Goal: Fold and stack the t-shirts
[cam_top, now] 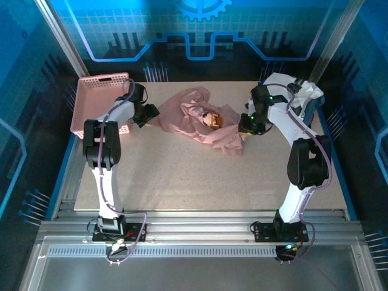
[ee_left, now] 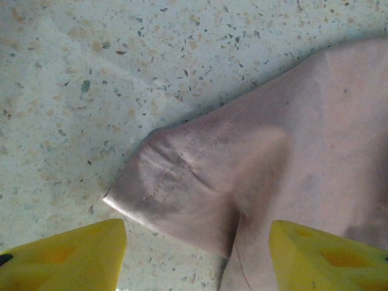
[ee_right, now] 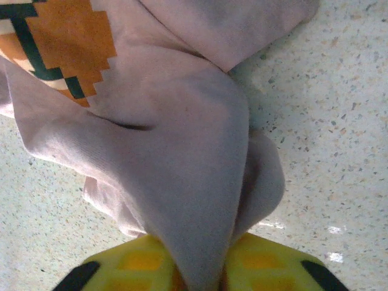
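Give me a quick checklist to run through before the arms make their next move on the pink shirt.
1. Left gripper open: ok, fingers apart over an edge of the pink t-shirt.
2. Left grip on cloth: not ok, nothing pinched yet.
3. Right gripper holding: ok, a fold sits pinched between its fingers.
4. Shirt flat: not ok, crumpled, print partly hidden.
5. Room to spread: ok, open table in front of it.
6. White t-shirt folded: cannot tell, right arm covers it.
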Controlling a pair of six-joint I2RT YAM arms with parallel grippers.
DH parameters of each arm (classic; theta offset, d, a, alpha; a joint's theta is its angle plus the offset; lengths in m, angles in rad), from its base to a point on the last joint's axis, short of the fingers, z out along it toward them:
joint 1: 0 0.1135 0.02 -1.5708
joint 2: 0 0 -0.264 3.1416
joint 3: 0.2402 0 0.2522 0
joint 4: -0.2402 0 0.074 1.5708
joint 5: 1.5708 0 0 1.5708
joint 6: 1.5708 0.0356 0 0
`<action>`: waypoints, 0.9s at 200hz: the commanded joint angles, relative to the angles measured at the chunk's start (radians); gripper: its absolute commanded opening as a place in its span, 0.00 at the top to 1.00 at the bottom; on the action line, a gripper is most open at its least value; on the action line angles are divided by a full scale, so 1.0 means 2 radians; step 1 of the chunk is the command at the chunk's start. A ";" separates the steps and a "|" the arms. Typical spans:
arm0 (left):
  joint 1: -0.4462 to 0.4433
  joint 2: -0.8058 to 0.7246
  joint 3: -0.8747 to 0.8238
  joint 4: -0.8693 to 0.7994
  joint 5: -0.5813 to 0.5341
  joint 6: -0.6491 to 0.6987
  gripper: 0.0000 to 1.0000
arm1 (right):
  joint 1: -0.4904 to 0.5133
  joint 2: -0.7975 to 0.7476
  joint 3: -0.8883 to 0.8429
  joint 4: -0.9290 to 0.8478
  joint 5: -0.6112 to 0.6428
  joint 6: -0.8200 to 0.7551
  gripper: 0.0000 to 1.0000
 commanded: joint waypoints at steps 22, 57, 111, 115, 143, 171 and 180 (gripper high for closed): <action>-0.002 0.055 0.049 -0.037 0.002 -0.015 0.38 | -0.011 -0.031 -0.007 0.023 -0.038 -0.009 0.39; -0.003 0.076 0.053 -0.039 0.009 -0.013 0.60 | -0.013 -0.114 -0.089 -0.010 -0.025 0.018 0.28; -0.003 0.071 0.037 -0.022 0.026 -0.009 1.00 | -0.001 -0.205 -0.260 0.076 -0.091 0.070 0.35; -0.003 0.069 0.034 -0.019 0.028 -0.009 1.00 | 0.002 -0.203 -0.263 0.080 -0.092 0.071 0.36; -0.003 0.058 0.020 -0.013 0.038 -0.005 1.00 | 0.016 -0.225 -0.277 0.099 -0.074 0.089 0.36; -0.003 0.038 -0.004 -0.001 0.045 -0.003 1.00 | 0.022 -0.241 -0.279 0.092 -0.082 0.087 0.39; -0.003 0.031 -0.014 0.004 0.048 -0.004 1.00 | 0.022 -0.229 -0.280 0.088 -0.071 0.085 0.41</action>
